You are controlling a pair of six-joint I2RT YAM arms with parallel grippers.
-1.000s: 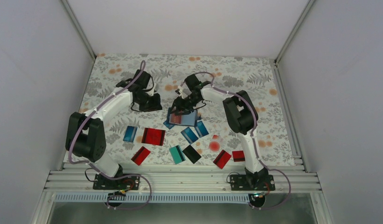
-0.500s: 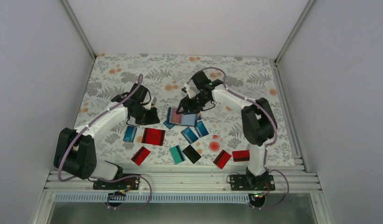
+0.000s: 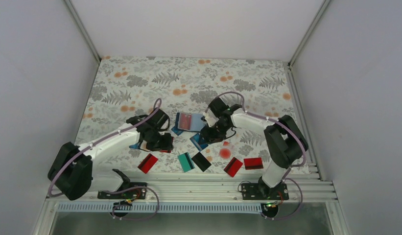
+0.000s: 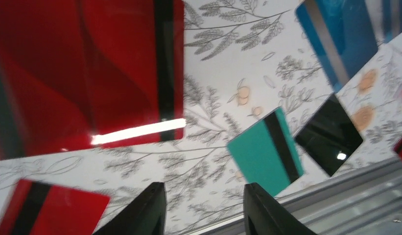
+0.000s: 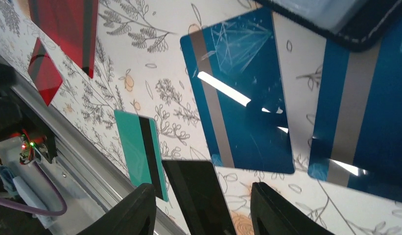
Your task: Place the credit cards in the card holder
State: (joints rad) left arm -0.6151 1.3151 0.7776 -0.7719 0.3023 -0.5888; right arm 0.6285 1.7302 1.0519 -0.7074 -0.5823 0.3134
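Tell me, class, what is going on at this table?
A robot is filing cards into a holder, which lies open mid-table, red showing inside. The left gripper hovers open by two red cards; the right gripper hovers open by blue cards. Neither holds anything; most cards lie loose.

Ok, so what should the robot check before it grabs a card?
1. Left gripper open and empty: ok.
2. Right gripper open and empty: ok.
3. Red card lying alone near the left gripper: not ok, two overlap.
4. Blue card near the right gripper clear of the card holder: ok.
5. Second blue card clear too: not ok, the holder's edge covers its end.
6. Room in the holder's pockets: cannot tell.
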